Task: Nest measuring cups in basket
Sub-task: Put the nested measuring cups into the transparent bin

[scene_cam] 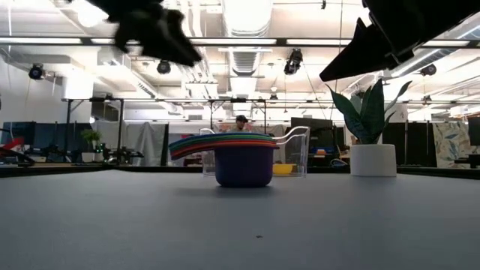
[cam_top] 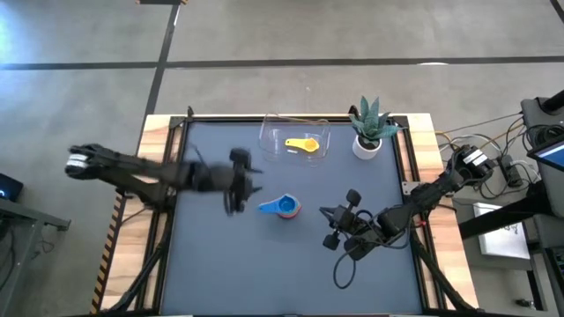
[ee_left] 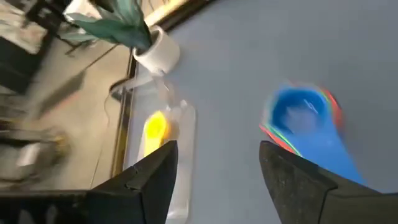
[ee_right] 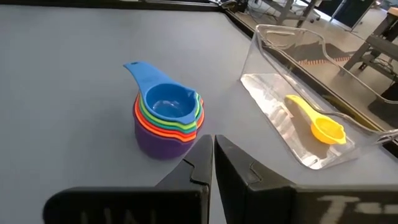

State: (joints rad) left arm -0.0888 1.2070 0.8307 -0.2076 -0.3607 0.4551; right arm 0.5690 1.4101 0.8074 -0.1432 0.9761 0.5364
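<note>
A stack of nested measuring cups [ee_right: 166,118], blue on top and purple at the bottom, stands on the table [cam_top: 264,264] near its middle, outside the basket [cam_top: 295,139]; the clear basket sits at the far edge and holds only a yellow cup [cam_top: 304,144]; a potted plant [cam_top: 368,130] stands just to its right; the left gripper [cam_top: 236,183] hovers left of the stack, fingers apart, holding nothing; the right gripper [cam_top: 339,227], fingers pressed together and empty, waits right of the stack.
</note>
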